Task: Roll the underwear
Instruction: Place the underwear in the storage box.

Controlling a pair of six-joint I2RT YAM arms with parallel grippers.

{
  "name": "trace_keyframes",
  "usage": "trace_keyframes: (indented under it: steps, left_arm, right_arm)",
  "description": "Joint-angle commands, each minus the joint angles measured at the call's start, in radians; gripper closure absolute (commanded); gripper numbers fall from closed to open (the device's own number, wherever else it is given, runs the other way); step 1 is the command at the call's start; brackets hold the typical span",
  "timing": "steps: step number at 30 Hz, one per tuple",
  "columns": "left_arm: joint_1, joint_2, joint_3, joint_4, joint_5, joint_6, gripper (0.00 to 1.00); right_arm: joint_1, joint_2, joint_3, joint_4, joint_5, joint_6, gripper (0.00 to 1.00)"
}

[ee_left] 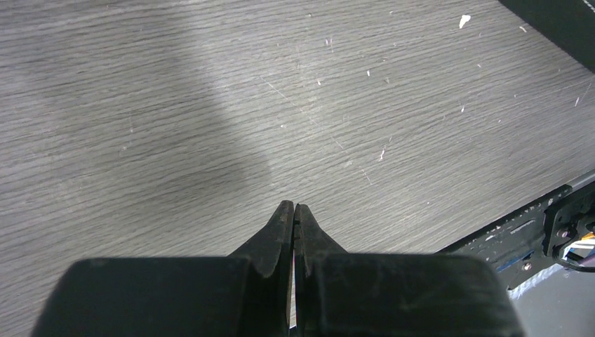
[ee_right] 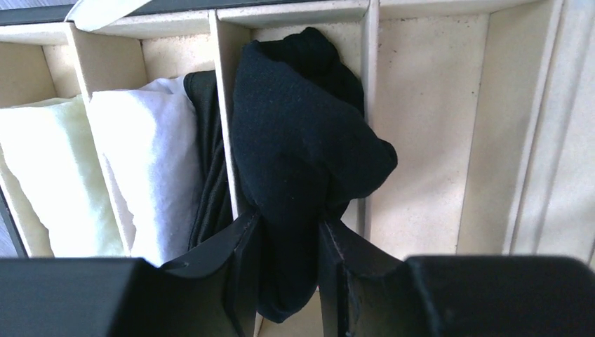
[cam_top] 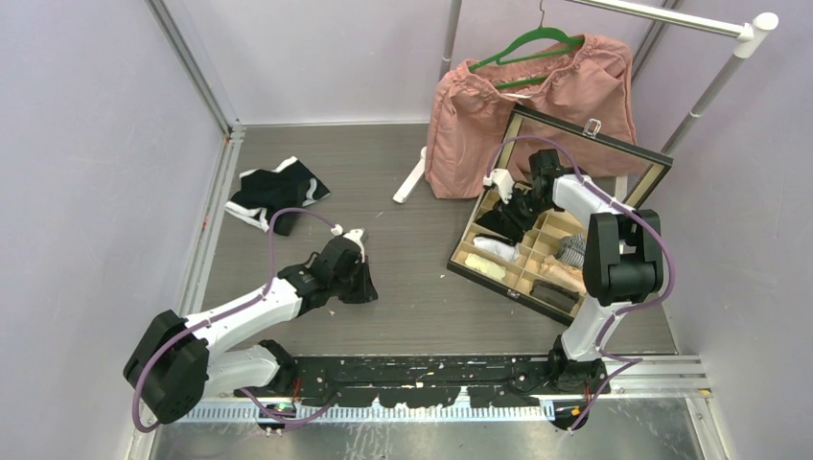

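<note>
Black underwear (ee_right: pixel 302 140) is being let go by the right hand (ee_right: pixel 289 235) over a partitioned box (ee_right: pixel 435 105) on the scuffed grey wood-grain counter (ee_left: pixel 210 105), lilac walls (cam_top: pixel 96 144) around, the left hand (ee_left: pixel 294 208) pressed together.

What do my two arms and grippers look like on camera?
The left arm and right arm both have white links, black joint housings and a looping purple cable. The left gripper and right gripper have two black, tapering fingers. No markings show.
</note>
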Motion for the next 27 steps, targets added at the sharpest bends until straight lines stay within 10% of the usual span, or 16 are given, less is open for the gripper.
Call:
trace_keyframes:
  steps: [1, 27]
  left_arm:
    - [0.005, -0.007, 0.036, 0.028, 0.017, 0.015, 0.99]
    - [0.005, -0.002, 0.04, 0.027, 0.028, 0.013, 0.99]
  right_arm:
    - [-0.011, -0.034, 0.036, 0.017, 0.036, 0.024, 0.62]
    - [-0.018, -0.132, 0.069, -0.02, 0.06, 0.064, 0.42]
